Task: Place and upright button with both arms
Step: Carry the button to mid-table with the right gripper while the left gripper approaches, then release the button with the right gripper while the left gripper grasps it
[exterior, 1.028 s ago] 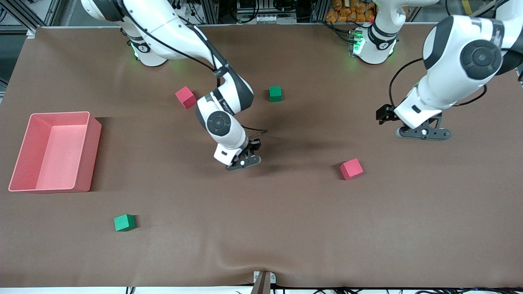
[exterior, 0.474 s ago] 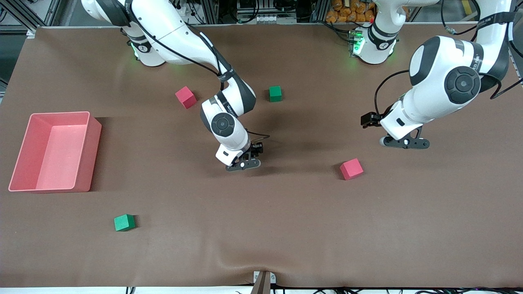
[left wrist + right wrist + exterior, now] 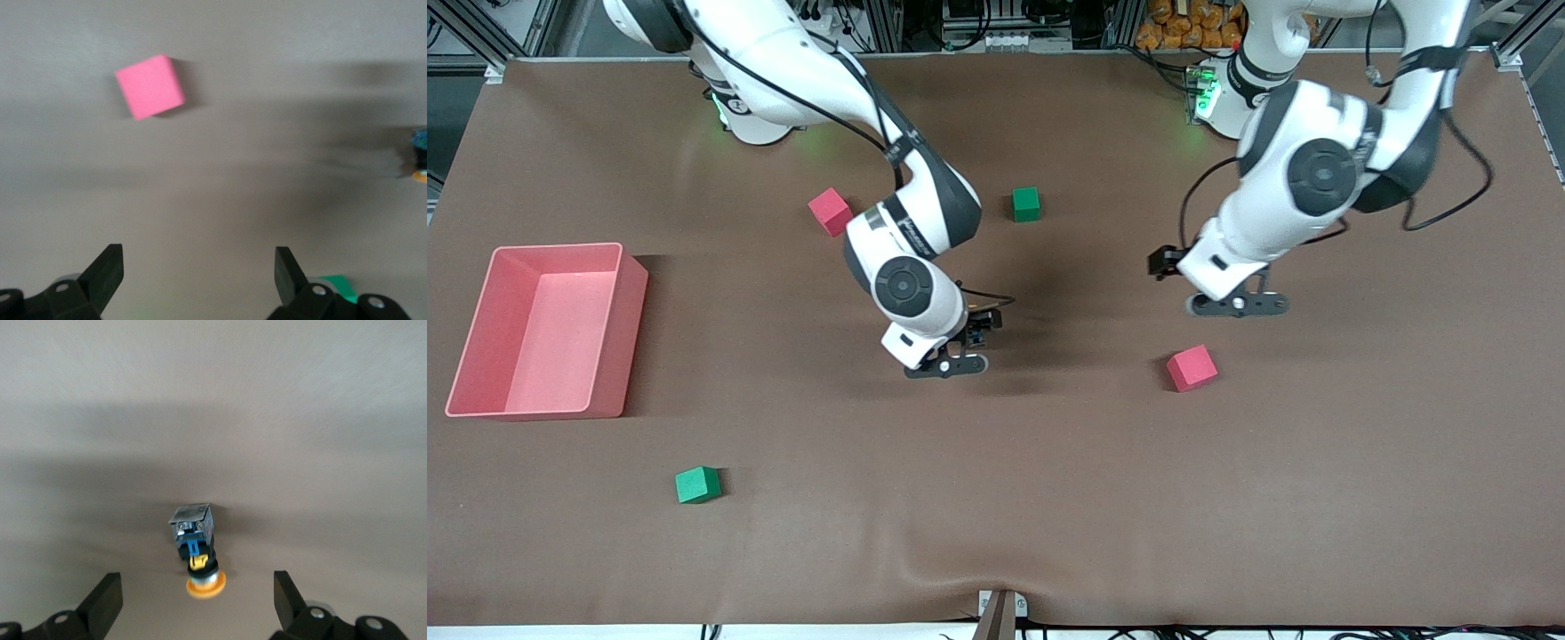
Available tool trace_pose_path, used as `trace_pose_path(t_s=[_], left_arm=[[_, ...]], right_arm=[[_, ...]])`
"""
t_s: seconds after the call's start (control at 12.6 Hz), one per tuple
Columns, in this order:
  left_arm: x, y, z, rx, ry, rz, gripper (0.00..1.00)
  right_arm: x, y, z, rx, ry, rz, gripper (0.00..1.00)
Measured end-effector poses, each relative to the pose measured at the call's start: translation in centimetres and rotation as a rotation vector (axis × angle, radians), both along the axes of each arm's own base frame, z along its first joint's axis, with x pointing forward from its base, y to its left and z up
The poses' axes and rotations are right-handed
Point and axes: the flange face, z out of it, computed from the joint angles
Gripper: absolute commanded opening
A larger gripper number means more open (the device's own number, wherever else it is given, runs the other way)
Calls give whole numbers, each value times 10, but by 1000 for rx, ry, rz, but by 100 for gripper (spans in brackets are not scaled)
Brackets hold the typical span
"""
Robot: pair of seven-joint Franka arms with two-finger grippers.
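The button (image 3: 197, 550) lies on its side on the brown table. Its orange cap points toward my right gripper (image 3: 197, 581), and its bluish-grey base points away. The right gripper is open and raised over the table, with the cap below its fingertips (image 3: 110, 583) and nothing gripped. In the front view the right gripper (image 3: 945, 364) is near the table's middle, with the button (image 3: 979, 327) mostly hidden beneath it. The button also shows at the edge of the left wrist view (image 3: 419, 157). My left gripper (image 3: 1236, 304) is open and empty (image 3: 199, 257) over bare table.
A pink cube (image 3: 1192, 367) lies just nearer the front camera than the left gripper and shows in the left wrist view (image 3: 150, 87). A pink cube (image 3: 831, 212) and green cube (image 3: 1025, 204) lie nearer the bases. Another green cube (image 3: 697, 484) and a pink bin (image 3: 480, 356) are at the right arm's end.
The left arm has swung toward the middle of the table, bringing its gripper close to the pink cube. The right gripper has shifted slightly toward the front camera.
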Motion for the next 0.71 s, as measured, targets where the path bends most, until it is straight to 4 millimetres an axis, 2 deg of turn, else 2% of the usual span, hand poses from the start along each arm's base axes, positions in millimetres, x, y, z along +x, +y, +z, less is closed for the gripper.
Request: trace_pose_path(t_s=[0.08,0.16,0.4,0.47,0.55,0.71], left_arm=[[-2,-17,-9,-1,-3,21,100],[-3,-32,-17,-4,-9,47,100],[-5,-85,-40,-13,-14,144,100],[-7,-106,-48,-14,-6,162,86],[-9,-126,-54,-16,1,167,81],[-15,-162,-68,-25,9,147,81]], right_arm=[[17,-21,26,10,-8,-33,100],[35,-51,48,15,-10,-75,100],[83,-163,101,38,-40,-199,100],[94,-207,117,46,-47,-201,100],[100,-245,133,55,-55,-195,100],[102,-313,165,52,-67,-214,100]])
